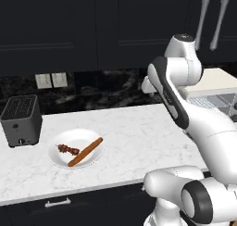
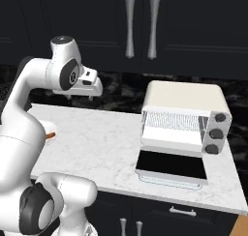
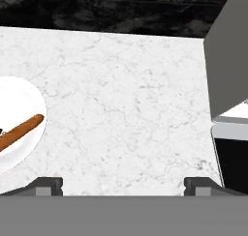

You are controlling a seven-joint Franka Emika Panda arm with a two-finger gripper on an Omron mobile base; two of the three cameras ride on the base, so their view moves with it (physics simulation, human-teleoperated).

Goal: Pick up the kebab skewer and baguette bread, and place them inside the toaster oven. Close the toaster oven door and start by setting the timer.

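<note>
Hand [image 3: 124,184]: jaws spread wide, holding nothing, raised above the bare tabletop [image 3: 126,99] between plate and oven, positioned to start a pick
Kebab skewer [image 1: 68,149] and baguette bread [image 1: 85,152]: lying side by side on the white plate [image 1: 60,161], untouched
Toaster oven [image 2: 184,116]: toaster oven door [image 2: 170,167] folded down flat, rack exposed, ready to receive food
Slot toaster [image 1: 21,120]: left of plate

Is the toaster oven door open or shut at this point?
Open. The door lies folded down flat on the counter in front of the toaster oven, and the wire rack inside is exposed.
</note>
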